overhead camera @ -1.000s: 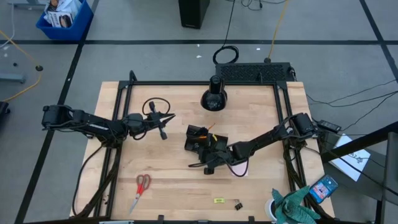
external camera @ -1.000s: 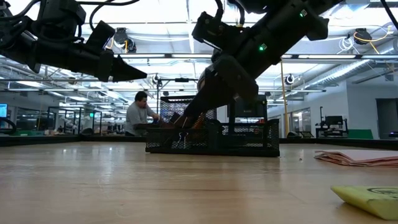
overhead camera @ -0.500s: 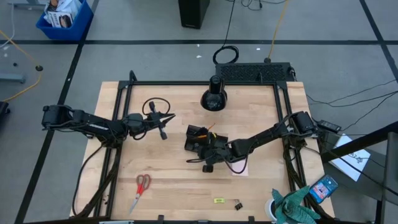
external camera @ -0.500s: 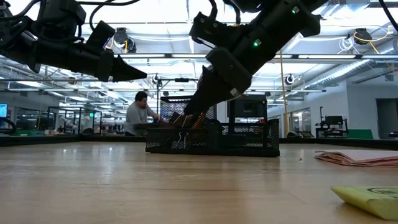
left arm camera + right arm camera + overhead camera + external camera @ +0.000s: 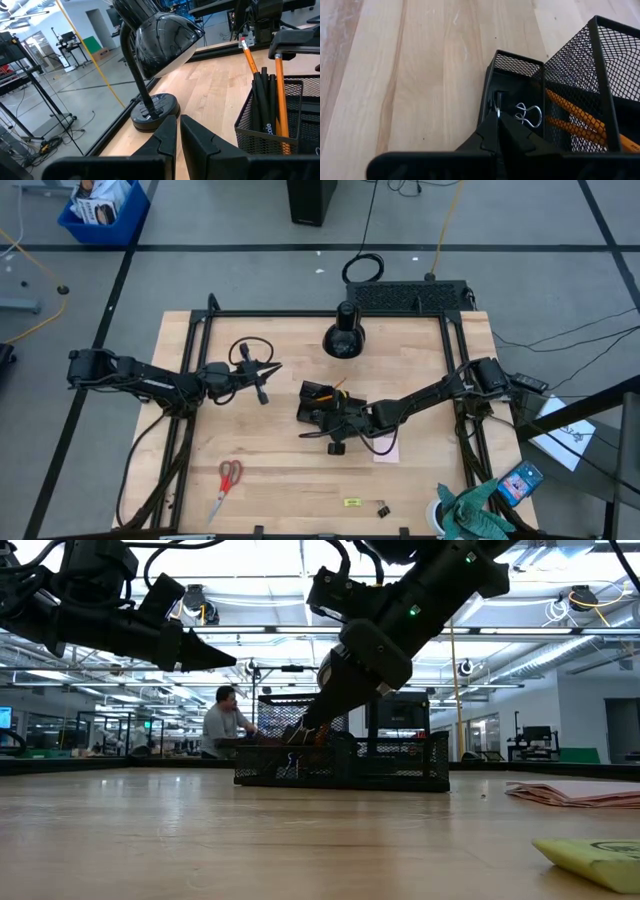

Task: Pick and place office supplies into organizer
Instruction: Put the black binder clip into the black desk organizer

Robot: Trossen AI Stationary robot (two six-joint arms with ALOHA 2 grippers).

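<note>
The black mesh organizer (image 5: 318,402) (image 5: 400,765) stands mid-table, with orange pencils (image 5: 247,55) (image 5: 570,117) and dark pens (image 5: 262,100) leaning inside. My right gripper (image 5: 308,430) (image 5: 498,117) is shut above its small corner compartment (image 5: 512,75), where a wire-handled binder clip (image 5: 527,115) lies. My left gripper (image 5: 270,367) (image 5: 178,127) is shut and hovers left of the organizer, touching nothing. The red-handled scissors (image 5: 228,480), a yellow-green piece (image 5: 351,502), another binder clip (image 5: 383,509) and the pink sticky pad (image 5: 386,448) lie flat on the table. My right gripper pinches a thin silver wire (image 5: 497,109) at its fingertips. A small dark clip body (image 5: 497,97) hangs from it inside the compartment. My own fingers hide the place of contact.
A black desk lamp (image 5: 343,335) (image 5: 160,40) stands beyond the organizer on its round base (image 5: 152,110). A coiled cable (image 5: 250,348) lies by the left gripper. A blue phone-like item (image 5: 521,480) and a green potted plant sit at the near right corner.
My right gripper has moved a little toward the far edge and come down a little over the organizer, staying shut. The left arm has kept still.
</note>
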